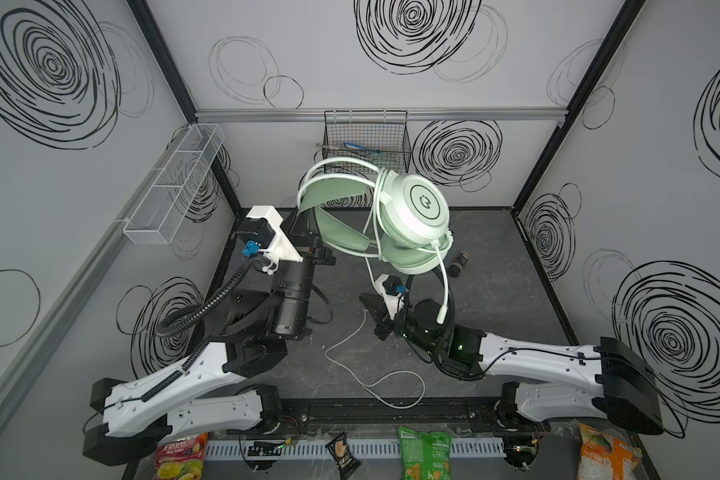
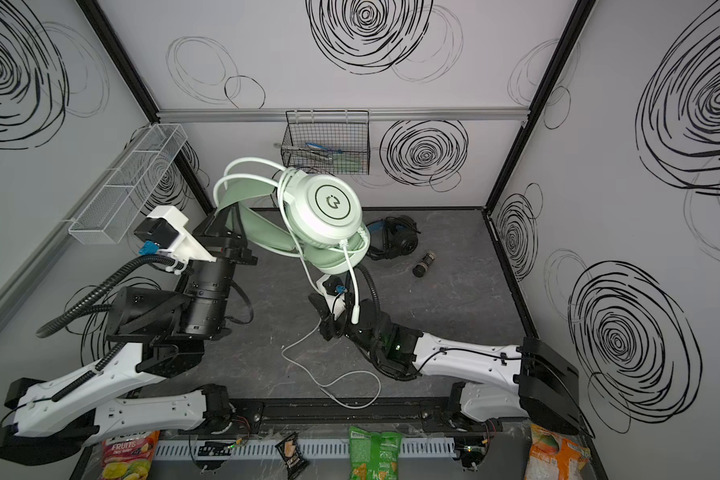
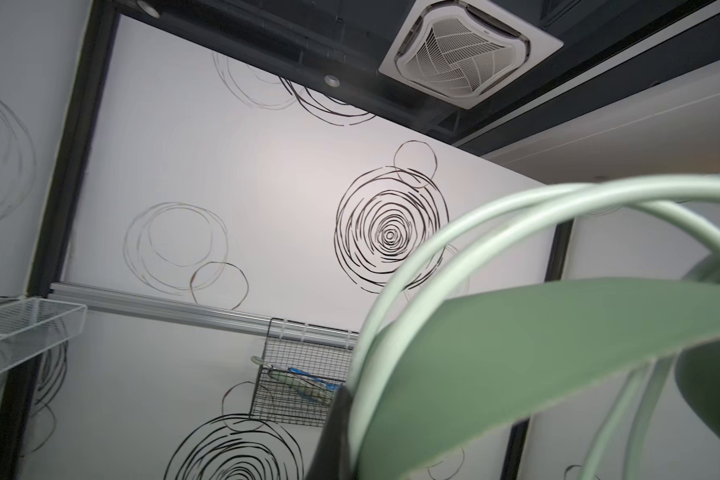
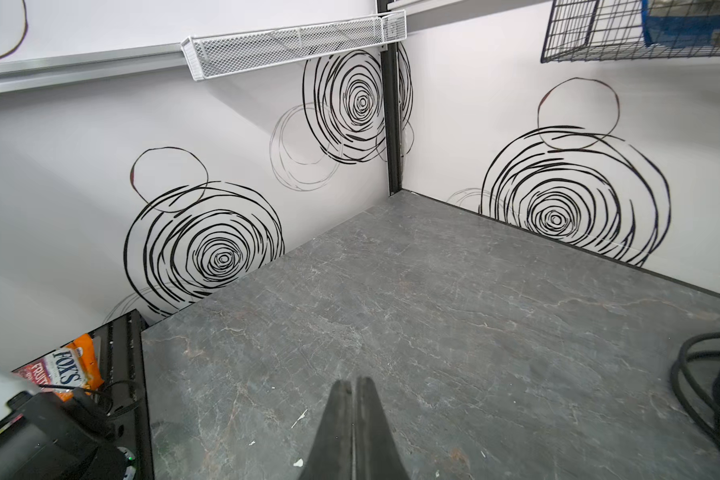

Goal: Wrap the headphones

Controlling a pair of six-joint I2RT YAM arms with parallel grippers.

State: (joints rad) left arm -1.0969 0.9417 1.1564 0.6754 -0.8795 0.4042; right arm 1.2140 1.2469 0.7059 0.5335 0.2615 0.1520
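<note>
The mint-green and white headphones (image 1: 416, 208) hang in the air above the table's middle. My left gripper (image 1: 303, 218) is shut on their green headband (image 3: 537, 353), and one black finger (image 3: 333, 436) shows beside the band. Their white cable (image 1: 341, 345) drops to the table and loops toward the front edge. My right gripper (image 4: 353, 380) is shut well above the table, with nothing showing at its tips. The cable runs close past my right gripper (image 1: 362, 297); I cannot tell if they touch. The black headphones (image 2: 395, 239) lie at the back right.
A small dark cylinder (image 1: 459, 264) lies on the table right of the headsets. A black wire basket (image 1: 366, 141) hangs on the back wall and a white mesh shelf (image 1: 171, 183) on the left wall. Snack bags (image 1: 425, 453) line the front edge.
</note>
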